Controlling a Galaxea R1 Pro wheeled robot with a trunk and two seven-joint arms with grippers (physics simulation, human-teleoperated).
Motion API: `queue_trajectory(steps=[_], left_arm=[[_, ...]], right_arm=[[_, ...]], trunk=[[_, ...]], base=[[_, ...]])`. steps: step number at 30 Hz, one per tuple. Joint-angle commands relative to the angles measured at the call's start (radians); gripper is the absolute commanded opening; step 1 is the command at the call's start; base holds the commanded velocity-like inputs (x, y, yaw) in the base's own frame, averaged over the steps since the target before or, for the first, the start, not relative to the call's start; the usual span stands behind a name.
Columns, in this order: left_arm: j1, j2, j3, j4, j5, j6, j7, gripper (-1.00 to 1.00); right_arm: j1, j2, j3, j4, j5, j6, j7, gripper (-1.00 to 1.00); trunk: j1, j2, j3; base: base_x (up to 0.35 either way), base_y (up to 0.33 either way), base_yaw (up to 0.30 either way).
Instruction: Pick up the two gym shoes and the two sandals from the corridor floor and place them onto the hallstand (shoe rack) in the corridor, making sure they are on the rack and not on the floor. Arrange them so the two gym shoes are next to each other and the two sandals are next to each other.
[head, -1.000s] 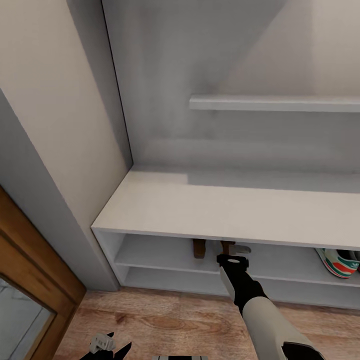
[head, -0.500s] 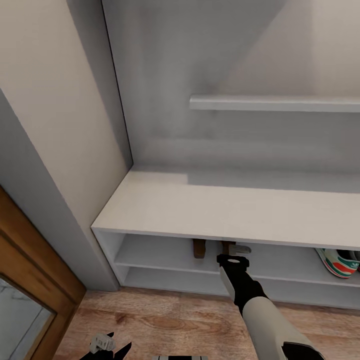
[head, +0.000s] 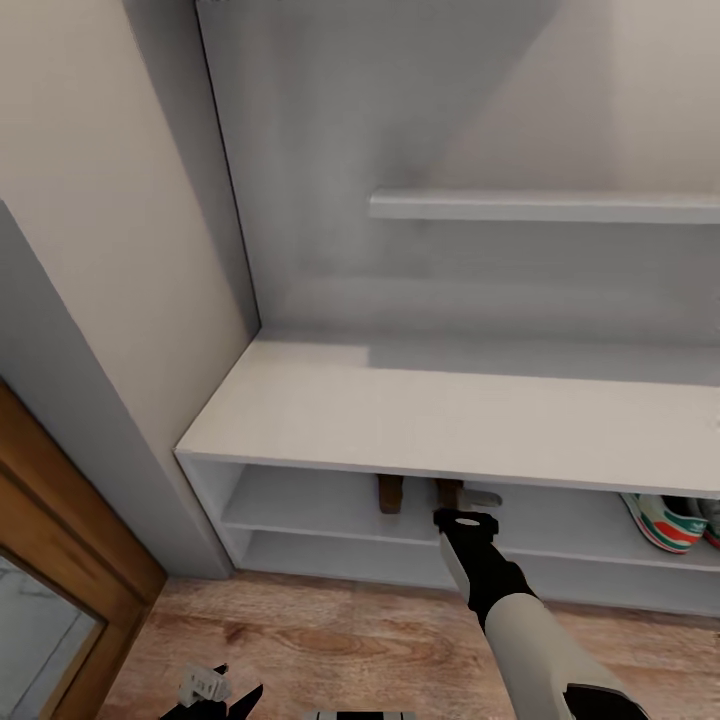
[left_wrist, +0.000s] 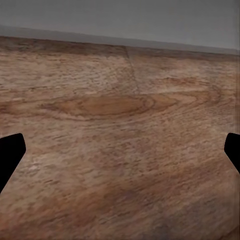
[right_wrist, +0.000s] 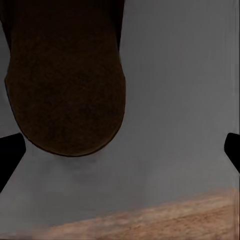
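1. Nearest, the left pincer (head: 222, 690) hangs low over the bare wood floor (head: 330, 640), its dark fingertips (left_wrist: 10, 152) spread wide with nothing between them; open planks lie all around it up to the rack's base.
2. The right arm reaches forward to the front edge of the shoe rack (head: 450, 420), its right pincer (head: 462, 512) just under the lip of the top board, at the upper tier.
3. In the right wrist view the fingertips (right_wrist: 11, 150) stand wide apart and grip nothing; the rounded end of a brown sandal (right_wrist: 67, 80) lies flat on the grey tier just ahead, clear of both tips.
4. Two sandals (head: 390, 492) sit side by side on the upper tier, left of the middle, with free shelf to their left.
5. The sneakers (head: 665, 520) rest at the right end of the same tier.
6. Compared with a second ago, the whole head view has slid slightly, so the camera moved; the shoes lie as before.
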Motion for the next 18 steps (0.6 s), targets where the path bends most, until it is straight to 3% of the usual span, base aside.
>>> queue_trajectory(steps=[1,18], left_arm=[[-0.001,0.000,0.004,0.001,0.004,0.001,-0.008,1.00],[-0.001,0.001,0.004,0.001,0.004,0.001,-0.007,1.00]], right_arm=[[0.000,0.001,-0.005,-0.002,0.011,0.008,0.002,1.00],[0.000,0.001,-0.004,0.001,0.009,0.008,0.002,1.00]], trunk=[[0.000,0.000,-0.001],[0.000,0.000,-0.001]], base=[[-0.119,-0.205,0.000],[-0.194,-0.224,0.000]])
